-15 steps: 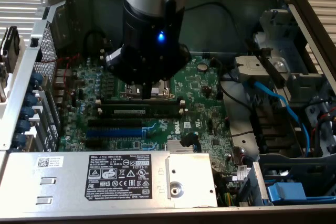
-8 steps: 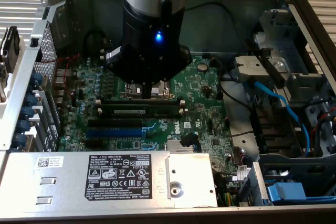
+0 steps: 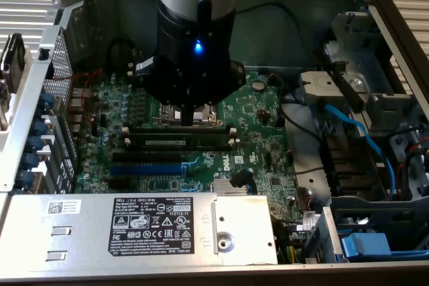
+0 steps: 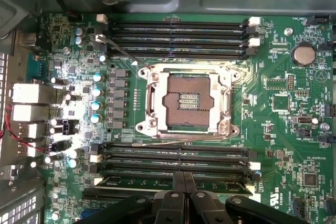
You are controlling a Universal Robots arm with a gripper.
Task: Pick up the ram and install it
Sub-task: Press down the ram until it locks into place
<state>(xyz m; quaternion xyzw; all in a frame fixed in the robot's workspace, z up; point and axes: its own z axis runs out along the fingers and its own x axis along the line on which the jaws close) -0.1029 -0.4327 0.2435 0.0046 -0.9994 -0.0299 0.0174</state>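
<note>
While claw (image 4: pixel 183 182) sits fingers together over ram (image 3: pixel 186 142) already lying in black slot nr CPU socket (image 4: pixel 185 102), press straight down, evenly, till white end clips (image 3: pixel 231 136) lock.

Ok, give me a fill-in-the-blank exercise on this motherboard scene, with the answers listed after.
1. The hand above the board has its fingers ___.
2. The end clips beside the ram are coloured ___.
3. No chip sits in the processor socket: it is ___.
4. The long expansion slot near the black ones is coloured ___.

Missing words: shut; white; empty; blue.
</note>
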